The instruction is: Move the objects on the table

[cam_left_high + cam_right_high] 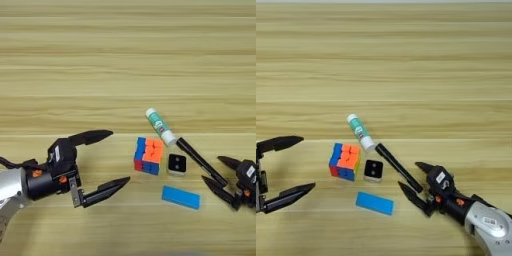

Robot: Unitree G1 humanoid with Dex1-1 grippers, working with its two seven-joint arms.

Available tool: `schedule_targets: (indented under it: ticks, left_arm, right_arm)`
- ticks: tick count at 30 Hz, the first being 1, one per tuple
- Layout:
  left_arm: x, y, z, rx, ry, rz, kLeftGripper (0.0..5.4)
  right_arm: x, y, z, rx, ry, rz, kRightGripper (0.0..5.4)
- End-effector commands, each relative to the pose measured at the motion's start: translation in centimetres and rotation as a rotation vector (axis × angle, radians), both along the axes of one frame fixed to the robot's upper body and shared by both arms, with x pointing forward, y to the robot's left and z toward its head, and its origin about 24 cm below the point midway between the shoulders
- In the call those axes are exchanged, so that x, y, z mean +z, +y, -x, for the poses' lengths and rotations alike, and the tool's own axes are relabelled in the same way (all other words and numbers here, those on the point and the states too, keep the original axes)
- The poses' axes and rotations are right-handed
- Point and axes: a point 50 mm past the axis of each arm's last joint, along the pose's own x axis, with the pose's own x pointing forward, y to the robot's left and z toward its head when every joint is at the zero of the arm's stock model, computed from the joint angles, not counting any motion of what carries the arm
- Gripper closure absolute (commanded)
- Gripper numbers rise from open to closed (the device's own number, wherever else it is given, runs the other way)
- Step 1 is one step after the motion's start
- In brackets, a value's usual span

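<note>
Wooden table [125, 60], light yellow planks, grain running sideways, fills both views. Right gripper [412, 179] sits low on the right, fingers spread moderately, nothing held; the lower end of the black pen [397, 167] lies in the gap between its two fingertips, can't tell whether either tip touches it. Pen runs diagonally up-left from there, its upper end meeting the cap end of the glue stick [360, 131], the two roughly in one line. Glue stick is white with a green label, lying flat. Tiny black-and-white cube [373, 170] sits just left of the pen; puzzle cube [345, 161] is just beside it further left, small gap between. Flat blue block [374, 203] lies near, below both cubes, apart from them. Left gripper [109, 158] is on the left, fingers spread wide, empty, tips pointing toward the puzzle cube but clear of it.
</note>
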Motion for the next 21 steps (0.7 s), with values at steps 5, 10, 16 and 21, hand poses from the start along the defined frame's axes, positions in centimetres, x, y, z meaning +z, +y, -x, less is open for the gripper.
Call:
schedule_targets:
  ticks: [5, 10, 16, 21]
  left_arm:
    - [0.24, 0.07, -0.1, 0.001, -0.013, -0.007, 0.0]
    - [0.27, 0.08, -0.12, -0.001, -0.014, -0.007, 0.0]
    - [0.31, 0.17, -0.23, 0.003, -0.018, -0.009, 0.0]
    - [0.36, 0.16, -0.25, 0.007, -0.018, -0.009, 0.0]
  right_arm:
    - [-1.6, -0.42, 0.83, 0.004, 0.083, 0.02, 2.86]
    - [-1.66, -0.43, 0.88, 0.005, 0.093, 0.02, 3.43]
    - [-1.59, -0.23, 0.82, 0.01, 0.096, 0.016, 4.29]
    - [-1.16, -0.16, 0.6, 0.009, 0.091, 0.008, 4.5]
